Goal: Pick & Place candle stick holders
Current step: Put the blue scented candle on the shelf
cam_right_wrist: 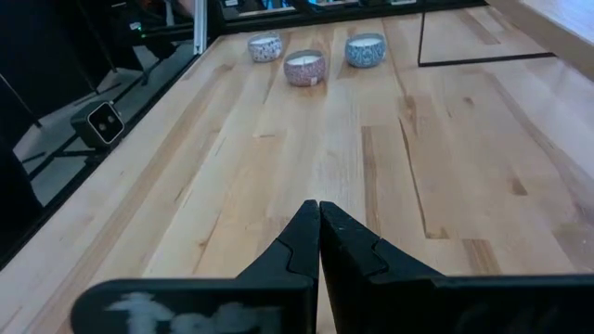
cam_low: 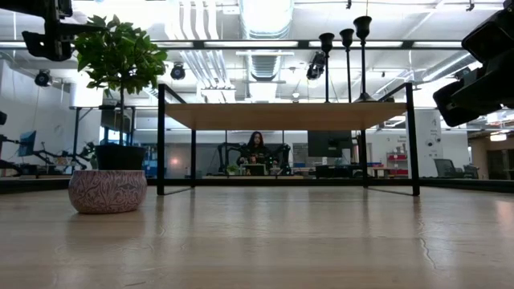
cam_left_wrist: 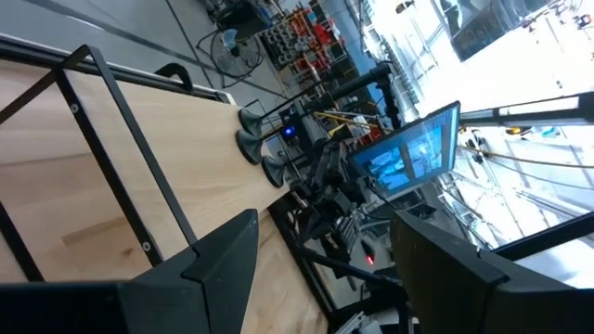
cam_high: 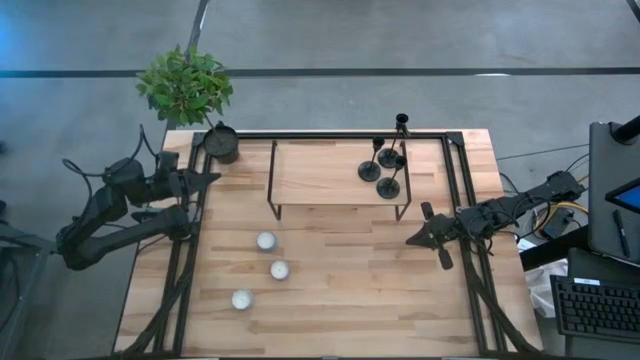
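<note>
Three black candle stick holders [cam_high: 385,170] stand by their round bases on the right end of a raised wooden shelf [cam_high: 320,175]. In the low view their thin stems and tops [cam_low: 346,36] rise above the shelf board. They also show far off in the left wrist view [cam_left_wrist: 255,144]. My left gripper [cam_high: 207,180] hovers open at the table's left edge, near the shelf's left end, with nothing between its fingers [cam_left_wrist: 227,255]. My right gripper [cam_high: 414,240] hovers shut at the table's right side, in front of the shelf, its fingers [cam_right_wrist: 319,232] closed on nothing.
Three small candle jars [cam_high: 265,241] [cam_high: 279,269] [cam_high: 241,299] sit on the table in front of the shelf, also seen in the right wrist view [cam_right_wrist: 304,67]. A potted green plant [cam_high: 221,142] stands at the far left corner. Black frame rails [cam_high: 455,200] run along the table's sides.
</note>
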You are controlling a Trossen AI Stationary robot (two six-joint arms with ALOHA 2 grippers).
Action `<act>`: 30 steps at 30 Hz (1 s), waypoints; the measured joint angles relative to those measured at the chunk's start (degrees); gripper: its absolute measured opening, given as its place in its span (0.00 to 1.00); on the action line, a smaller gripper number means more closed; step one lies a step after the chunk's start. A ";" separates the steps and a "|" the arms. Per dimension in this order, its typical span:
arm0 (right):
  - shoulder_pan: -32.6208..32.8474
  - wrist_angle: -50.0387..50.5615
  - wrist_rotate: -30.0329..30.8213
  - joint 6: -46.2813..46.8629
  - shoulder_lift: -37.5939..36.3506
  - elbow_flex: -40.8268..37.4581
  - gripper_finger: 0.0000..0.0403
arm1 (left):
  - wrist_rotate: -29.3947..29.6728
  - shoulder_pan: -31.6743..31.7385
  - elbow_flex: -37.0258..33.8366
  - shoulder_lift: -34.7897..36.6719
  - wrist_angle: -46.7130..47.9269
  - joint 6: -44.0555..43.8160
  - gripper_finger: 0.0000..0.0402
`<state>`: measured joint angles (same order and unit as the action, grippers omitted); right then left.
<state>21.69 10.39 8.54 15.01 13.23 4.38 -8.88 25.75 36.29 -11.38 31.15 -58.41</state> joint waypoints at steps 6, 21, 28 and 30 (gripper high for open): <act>0.00 0.00 0.02 0.00 0.00 0.00 0.02 | 0.00 0.00 0.00 0.00 1.48 1.16 0.60; 0.02 0.00 0.02 0.00 0.00 0.00 0.02 | -1.02 -0.04 0.15 -0.04 -14.10 20.11 0.60; 0.02 0.00 0.04 0.00 0.00 0.00 0.02 | -15.59 -0.04 0.10 -4.92 -12.91 24.98 0.60; 0.02 0.00 0.04 0.00 0.00 0.00 0.02 | -17.17 -0.04 0.49 -6.91 -12.56 26.92 0.60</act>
<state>21.71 10.39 8.58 15.00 13.23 4.38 -26.06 25.71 36.79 -18.28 18.58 -31.49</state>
